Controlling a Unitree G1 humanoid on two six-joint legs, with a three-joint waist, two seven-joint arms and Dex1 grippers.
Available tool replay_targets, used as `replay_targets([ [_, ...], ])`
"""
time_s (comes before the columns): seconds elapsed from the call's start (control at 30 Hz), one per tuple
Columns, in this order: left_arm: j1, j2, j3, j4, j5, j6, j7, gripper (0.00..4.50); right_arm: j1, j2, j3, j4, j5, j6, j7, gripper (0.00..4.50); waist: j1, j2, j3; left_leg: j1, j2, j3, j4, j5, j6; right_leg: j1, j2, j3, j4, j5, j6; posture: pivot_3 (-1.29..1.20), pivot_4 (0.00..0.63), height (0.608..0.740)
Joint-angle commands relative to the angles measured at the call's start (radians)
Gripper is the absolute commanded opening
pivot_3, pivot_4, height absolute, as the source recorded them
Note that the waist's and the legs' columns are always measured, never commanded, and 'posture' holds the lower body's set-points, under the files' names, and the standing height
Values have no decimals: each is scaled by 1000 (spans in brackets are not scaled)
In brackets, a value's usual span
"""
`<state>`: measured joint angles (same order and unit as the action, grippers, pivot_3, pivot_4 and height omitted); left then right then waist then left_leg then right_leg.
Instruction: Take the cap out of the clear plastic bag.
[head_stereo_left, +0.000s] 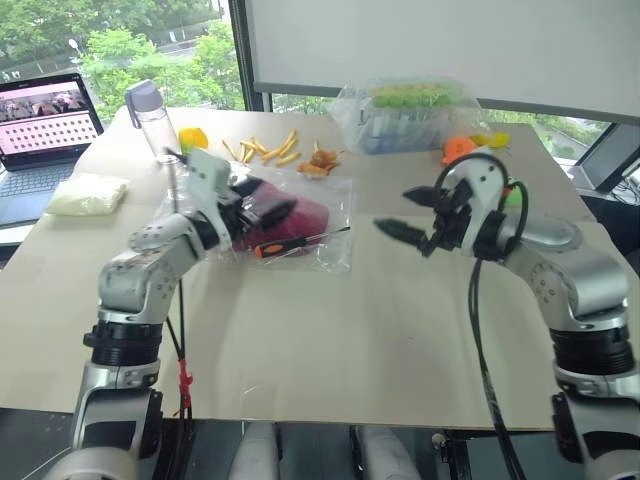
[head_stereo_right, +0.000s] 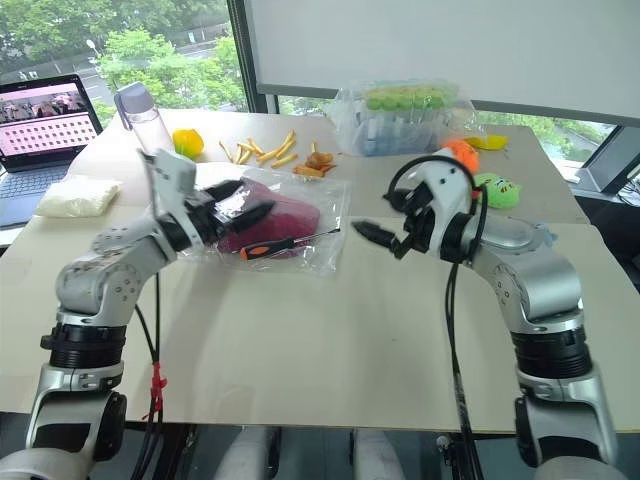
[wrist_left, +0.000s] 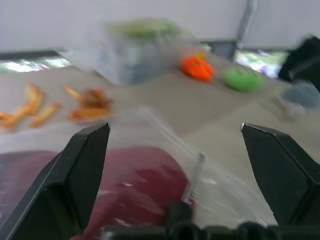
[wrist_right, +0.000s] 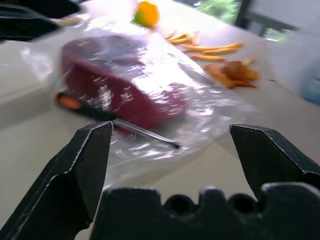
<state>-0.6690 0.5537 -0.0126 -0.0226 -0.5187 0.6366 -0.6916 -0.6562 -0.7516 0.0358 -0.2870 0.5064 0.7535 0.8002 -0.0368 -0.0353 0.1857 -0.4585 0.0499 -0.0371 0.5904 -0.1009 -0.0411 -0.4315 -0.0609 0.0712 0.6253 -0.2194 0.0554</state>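
Note:
The dark red cap (head_stereo_left: 300, 215) lies inside the clear plastic bag (head_stereo_left: 335, 245) on the table, left of centre. A screwdriver (head_stereo_left: 275, 247) with an orange and black handle rests along the bag's near side. My left gripper (head_stereo_left: 262, 208) stands open over the cap's left end, with the bagged cap (wrist_left: 135, 185) showing between its fingers. I cannot tell whether it touches the plastic. My right gripper (head_stereo_left: 395, 212) hangs open just right of the bag, pointing at it, with nothing between its fingers. The right wrist view has the cap (wrist_right: 120, 85) ahead of the open right gripper (wrist_right: 171, 126).
A water bottle (head_stereo_left: 152, 120), a laptop (head_stereo_left: 45, 115) and a white packet (head_stereo_left: 88, 195) stand at the left. Fries (head_stereo_left: 265, 150) lie behind the bag. At the back right are a wrapped tray with green items (head_stereo_left: 410, 115), an orange toy (head_stereo_left: 460, 150) and a green toy (head_stereo_right: 497, 190).

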Motion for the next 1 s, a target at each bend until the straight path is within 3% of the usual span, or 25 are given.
replay_targets([
  [0.03, -72, 89, -126, 59, 134, -78, -151, 4500, -43, -102, 3, -20, 18, 11, 135, 4481, -2, 0, 0, 0, 0, 0, 0, 0, 0, 0, 0, 0, 0, 0, 0, 0, 150, 740],
  [0.17, -178, 64, -162, 258, 210, -167, -205, 4500, -104, -154, 30, 23, -2, -4, 209, 4481, -4, 0, 0, 0, 0, 0, 3, 0, 0, -2, 0, 0, 1, -1, -8, 0, 150, 740],
  [0.5, -358, -89, -243, 792, 437, -466, -257, 4500, -132, -126, 29, -34, 27, 37, 216, 4481, 6, 0, 0, -3, 0, 0, 5, 1, 1, -4, 0, 0, 3, 3, -2, 0, 150, 740],
  [0.67, -395, -139, -248, 900, 492, -532, -278, 4500, -134, -125, 12, -62, 27, 60, 181, 4481, 14, 0, 0, -9, 0, 0, 5, 1, 1, -9, 0, 1, 4, 4, -1, 0, 150, 740],
  [0.87, -403, -130, -266, 957, 593, -621, -237, 4500, -141, -126, 7, -72, 24, 78, 142, 4481, 17, 0, 0, -8, 0, 0, 8, 1, 1, -8, 0, 1, 5, 3, 1, 0, 150, 740],
  [0.97, -388, -121, -275, 950, 630, -645, -242, 3822, -153, -119, 15, -65, 20, 80, 128, 4500, 16, 0, 0, -8, 0, 0, 10, 1, 1, -7, 0, 1, 6, 5, 2, 0, 150, 740],
  [1.0, -378, -114, -284, 942, 646, -654, -246, 3366, -159, -115, 19, -59, 16, 79, 124, 4500, 16, 0, 0, -8, 0, 0, 11, 1, 1, -7, 0, 1, 6, 5, 1, 0, 150, 740],
])
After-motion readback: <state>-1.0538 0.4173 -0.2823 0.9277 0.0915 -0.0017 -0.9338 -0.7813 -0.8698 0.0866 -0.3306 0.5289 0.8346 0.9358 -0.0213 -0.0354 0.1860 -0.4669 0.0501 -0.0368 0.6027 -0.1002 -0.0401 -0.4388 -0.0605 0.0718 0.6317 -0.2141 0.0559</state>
